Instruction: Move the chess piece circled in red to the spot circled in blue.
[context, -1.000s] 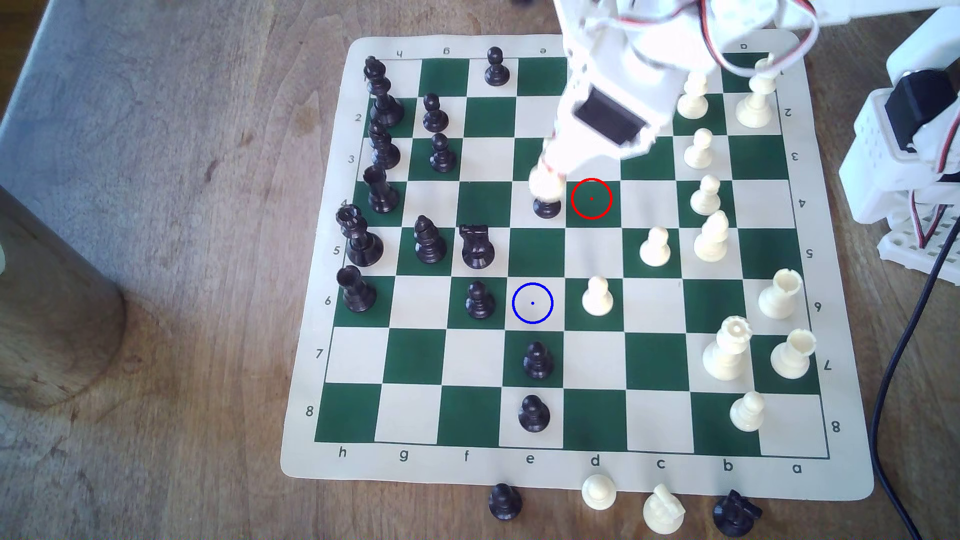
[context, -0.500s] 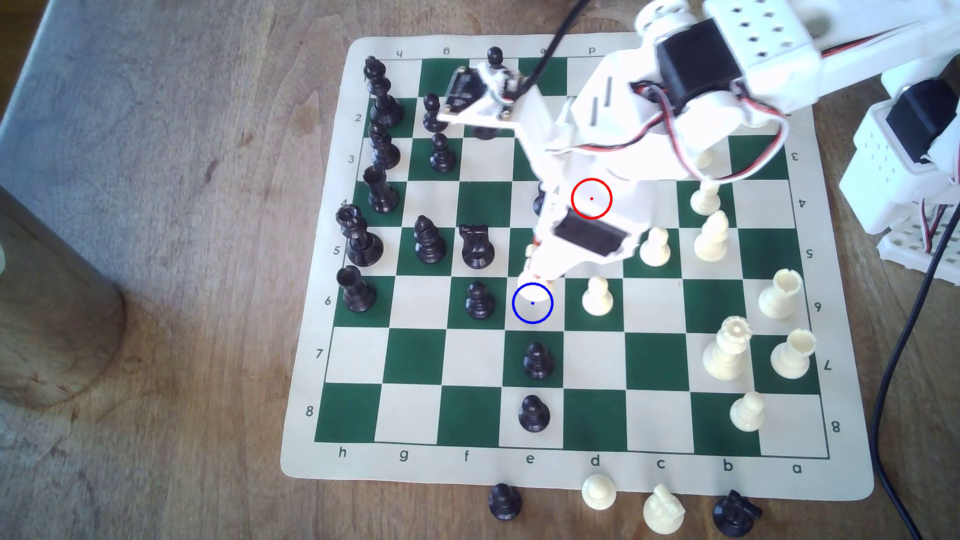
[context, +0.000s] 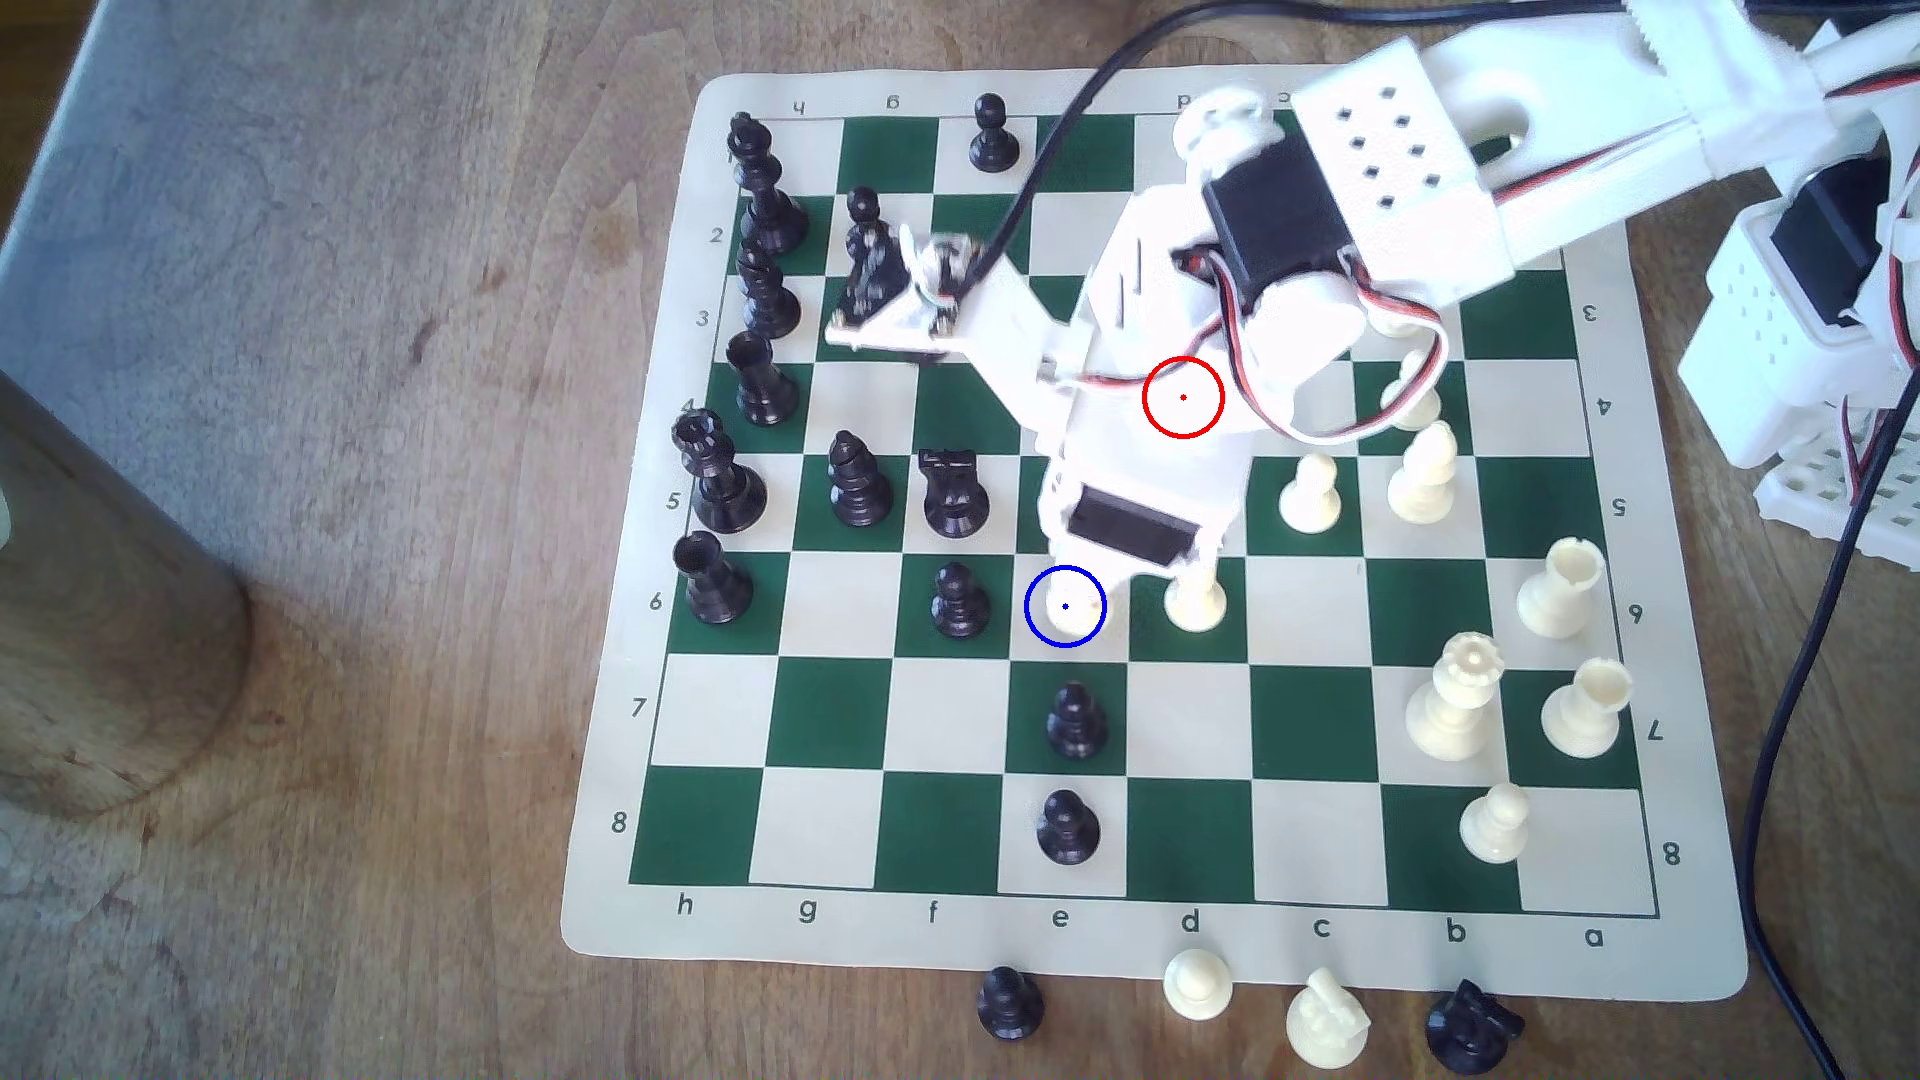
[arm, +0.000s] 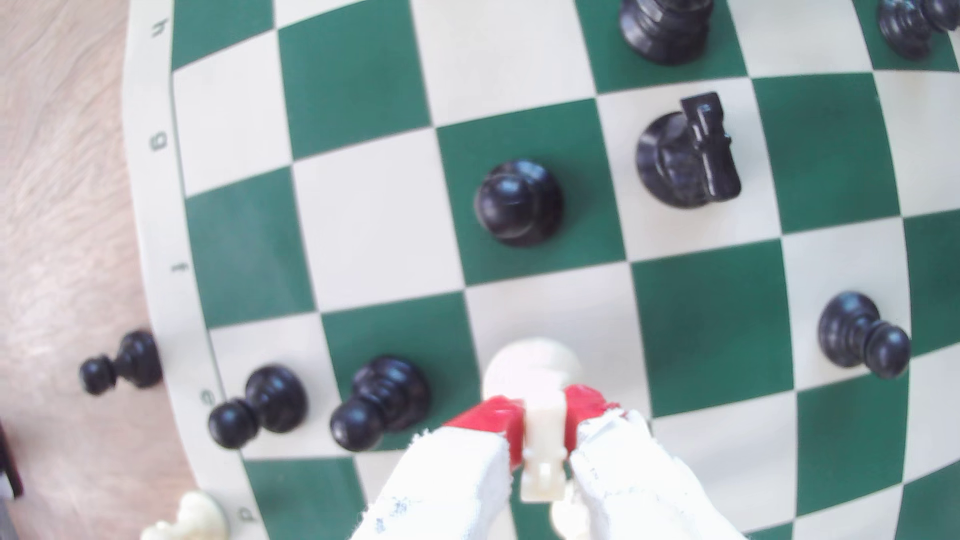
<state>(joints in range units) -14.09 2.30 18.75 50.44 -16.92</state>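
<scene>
The chess piece (arm: 543, 436), a cream-white knight, is clamped between my gripper's (arm: 543, 415) red-tipped fingers (arm: 493, 415). Its round base (arm: 530, 363) hangs over or rests on a cream square; I cannot tell whether it touches. In the exterior view the knight's base (context: 1075, 615) shows inside the blue ring of the spot (context: 1036, 636), under my gripper (context: 1081, 584). The red ring (context: 1182, 397) is drawn over my white arm, which hides the green square beneath it.
Close around the spot stand a black pawn (context: 958, 602) on the exterior view's left, a white pawn (context: 1195, 604) on its right, a black pawn (context: 1075, 719) nearer the camera and a black knight (context: 951, 493). Captured pieces (context: 1200, 984) lie off the board's near edge.
My gripper has carried the knight from beside the red-ringed square toward the camera and lowered it into the blue ring. No other piece has moved.
</scene>
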